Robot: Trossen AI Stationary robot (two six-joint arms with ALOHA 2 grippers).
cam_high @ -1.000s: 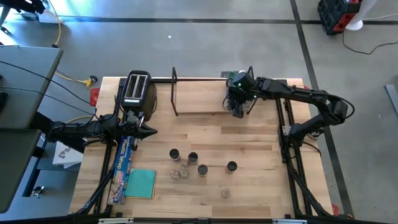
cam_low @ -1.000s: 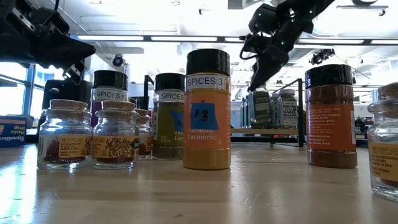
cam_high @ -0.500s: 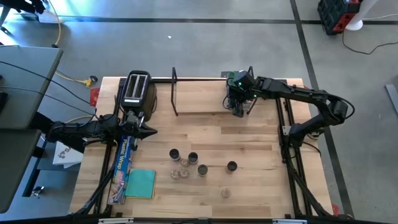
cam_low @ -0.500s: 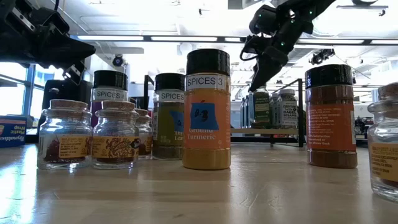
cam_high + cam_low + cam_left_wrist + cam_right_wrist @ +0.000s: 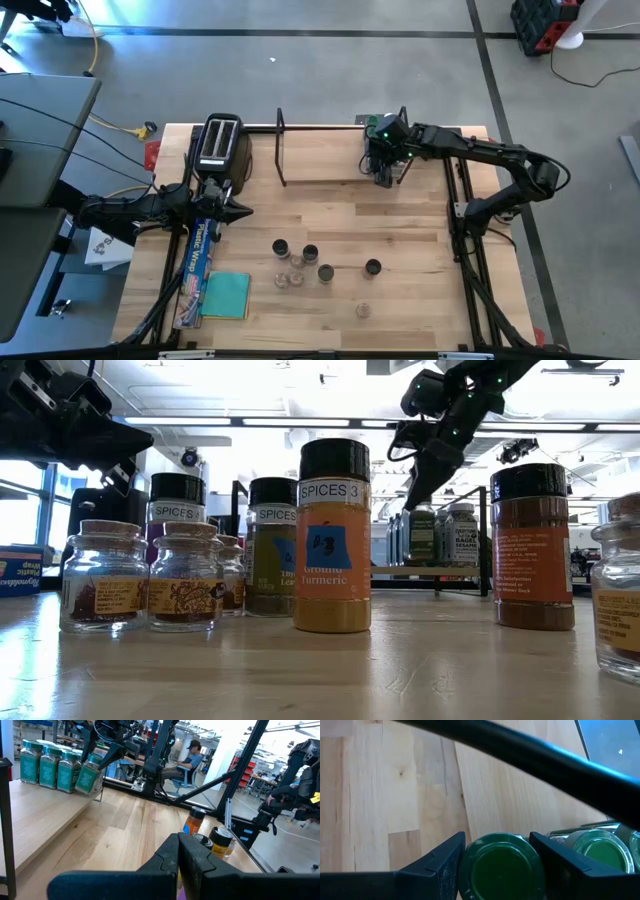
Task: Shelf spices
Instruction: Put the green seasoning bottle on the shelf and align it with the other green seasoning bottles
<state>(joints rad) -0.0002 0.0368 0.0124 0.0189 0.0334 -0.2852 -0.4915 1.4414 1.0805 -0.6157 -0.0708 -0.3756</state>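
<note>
Between the right end effector's [image 5: 497, 865] spread fingers sits a green-lidded spice jar [image 5: 501, 869] on the shelf [image 5: 320, 165].

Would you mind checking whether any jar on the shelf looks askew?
Yes: the end jar of the green-lidded row on the shelf leans, while its neighbours stand upright. The right gripper straddles its lid.

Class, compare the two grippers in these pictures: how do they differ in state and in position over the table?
The right gripper has its fingers spread either side of a green-lidded jar on the shelf; the left gripper is shut and empty. The right gripper reaches over the shelf's right end; the left gripper waits near the toaster. Both are dark and two-fingered.
</note>
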